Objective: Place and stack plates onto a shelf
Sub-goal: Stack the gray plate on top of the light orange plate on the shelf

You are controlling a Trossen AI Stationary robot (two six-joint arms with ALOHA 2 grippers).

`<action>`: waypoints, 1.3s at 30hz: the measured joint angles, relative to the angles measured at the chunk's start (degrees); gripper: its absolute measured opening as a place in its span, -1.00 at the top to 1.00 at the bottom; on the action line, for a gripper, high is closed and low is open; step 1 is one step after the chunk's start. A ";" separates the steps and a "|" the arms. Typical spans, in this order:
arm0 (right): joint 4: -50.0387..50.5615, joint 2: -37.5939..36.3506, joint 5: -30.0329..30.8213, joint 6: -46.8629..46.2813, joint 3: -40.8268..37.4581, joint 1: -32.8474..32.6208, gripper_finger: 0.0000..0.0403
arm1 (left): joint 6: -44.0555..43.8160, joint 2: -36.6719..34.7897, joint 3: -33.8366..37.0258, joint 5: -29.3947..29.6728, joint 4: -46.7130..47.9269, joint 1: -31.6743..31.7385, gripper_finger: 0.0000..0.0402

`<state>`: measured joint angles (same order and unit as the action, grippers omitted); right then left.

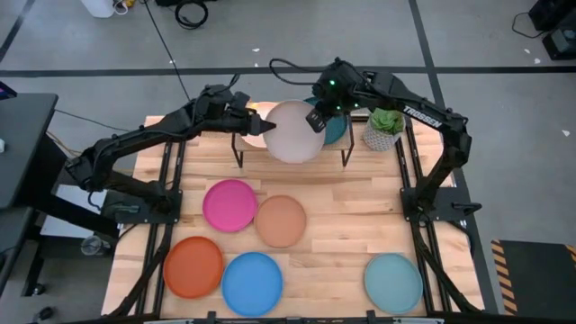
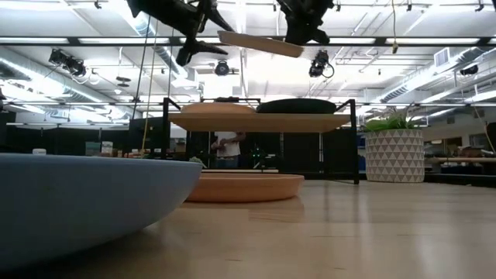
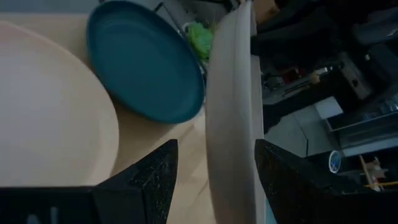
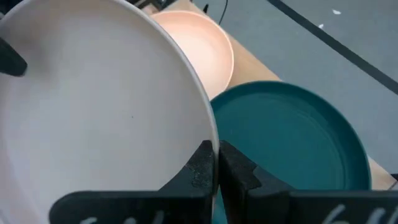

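Note:
The pale grey plate (image 1: 290, 135) hangs in the air above the shelf (image 2: 263, 122), between both grippers. My right gripper (image 4: 216, 152) is shut on its rim. My left gripper (image 3: 216, 149) is open at the plate's opposite, left rim (image 3: 233, 124), one finger on each side of it, with a gap showing beside one finger. On the shelf top lie the cream plate (image 4: 199, 50) to the left and the dark teal plate (image 4: 292, 143) to the right. The pink (image 1: 229, 205), tan (image 1: 281, 220), orange (image 1: 193, 266), blue (image 1: 252, 283) and light teal (image 1: 393, 281) plates lie on the table. My right gripper pinches the grey plate's rim (image 4: 208, 134) on its far right side between the two fingers (image 4: 200, 168), one on each face. It comes from the table's far right, slanting down. The plate is lifted clear above the shelf, slightly tilted with its right side lower (image 2: 260, 43).
A potted plant (image 1: 385, 129) stands just right of the shelf. The shelf's black legs (image 1: 238, 155) stand toward the far side of the table. The five loose plates take up the table's middle and near part.

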<state>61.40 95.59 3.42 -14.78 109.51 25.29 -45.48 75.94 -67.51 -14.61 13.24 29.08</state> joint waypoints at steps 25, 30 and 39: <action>-5.16 0.00 1.66 7.04 0.05 3.17 0.81 | -3.89 6.03 0.04 -4.23 -7.17 2.46 0.74; -6.90 -0.57 1.14 10.64 0.04 4.07 0.64 | -5.19 5.89 0.00 -7.62 -7.92 4.84 0.67; -6.74 -4.30 4.50 11.93 0.04 8.24 0.08 | -4.70 5.81 0.00 -13.33 -7.30 11.07 0.73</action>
<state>54.66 91.30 7.92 -2.85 109.56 33.54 -50.18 81.76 -67.51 -27.94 5.94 40.15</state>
